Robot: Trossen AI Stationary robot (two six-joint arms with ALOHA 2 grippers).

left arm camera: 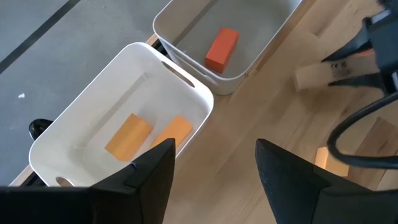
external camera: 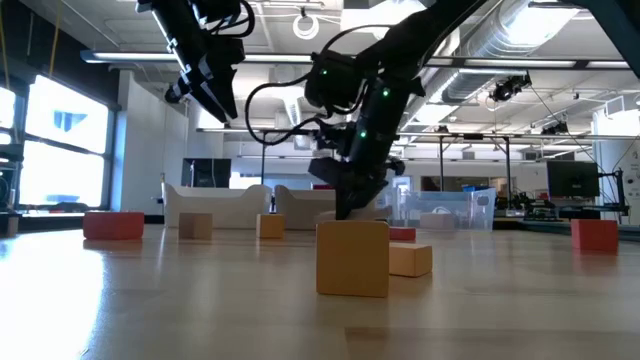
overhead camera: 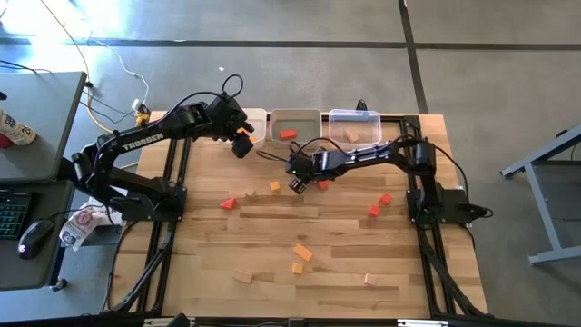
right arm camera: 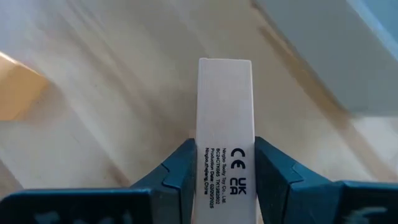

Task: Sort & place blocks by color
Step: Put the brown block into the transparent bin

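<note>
The right gripper (right arm camera: pixel 225 167) pinches a pale natural-wood bar block (right arm camera: pixel 225 118) with printed lettering, low over the wooden table (overhead camera: pixel 336 245) in front of the grey middle bin (overhead camera: pixel 297 121). The left gripper (left arm camera: pixel 214 165) hangs spread above the white bin (left arm camera: pixel 93 134), which holds two orange blocks (left arm camera: pixel 129 135).

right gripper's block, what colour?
Pale natural wood block, printed black text, pinched in the right gripper; right wrist view.
</note>
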